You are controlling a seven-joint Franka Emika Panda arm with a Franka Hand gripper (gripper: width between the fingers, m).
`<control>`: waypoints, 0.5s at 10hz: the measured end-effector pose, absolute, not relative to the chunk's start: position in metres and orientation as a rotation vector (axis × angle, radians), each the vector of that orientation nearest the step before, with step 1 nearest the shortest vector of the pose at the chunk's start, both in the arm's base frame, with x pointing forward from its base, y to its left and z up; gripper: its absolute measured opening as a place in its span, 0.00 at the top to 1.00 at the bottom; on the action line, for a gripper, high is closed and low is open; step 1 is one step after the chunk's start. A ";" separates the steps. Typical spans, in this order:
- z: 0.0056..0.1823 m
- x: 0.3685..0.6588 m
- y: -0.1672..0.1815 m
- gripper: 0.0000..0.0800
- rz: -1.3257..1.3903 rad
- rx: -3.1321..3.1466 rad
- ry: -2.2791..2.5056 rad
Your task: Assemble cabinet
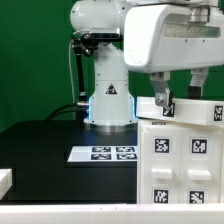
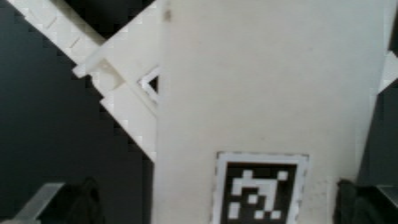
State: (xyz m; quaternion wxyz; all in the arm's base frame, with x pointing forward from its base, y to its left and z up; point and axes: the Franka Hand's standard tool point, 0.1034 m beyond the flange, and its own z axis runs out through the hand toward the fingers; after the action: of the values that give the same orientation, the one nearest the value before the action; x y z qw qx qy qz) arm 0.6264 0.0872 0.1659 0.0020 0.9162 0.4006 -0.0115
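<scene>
Wrist view – cabinet (image 2: 249, 110) between the fingers (image 2: 45, 203), contact unclear

The black table (image 1: 40, 140) carries the flat white marker board (image 1: 103, 153), lying near its middle in front of the robot's base (image 1: 108, 108), which also stands on the tabletop. The white cabinet (image 1: 180, 160) rests toward the exterior view's right. A small white piece (image 1: 5, 181) sits at the exterior view's left edge.
</scene>
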 end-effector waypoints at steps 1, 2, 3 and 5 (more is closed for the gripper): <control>0.166 0.627 0.087 0.19 -0.034 2.875 1.256; 0.166 0.627 0.088 0.19 -0.035 2.877 1.250; 0.166 0.626 0.088 0.19 -0.037 2.878 1.249; 0.166 0.625 0.091 0.19 -0.041 2.891 1.221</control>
State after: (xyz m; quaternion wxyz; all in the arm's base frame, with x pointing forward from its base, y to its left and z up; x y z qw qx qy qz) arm 0.6251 0.0905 0.1656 0.0015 0.9211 0.3891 -0.0132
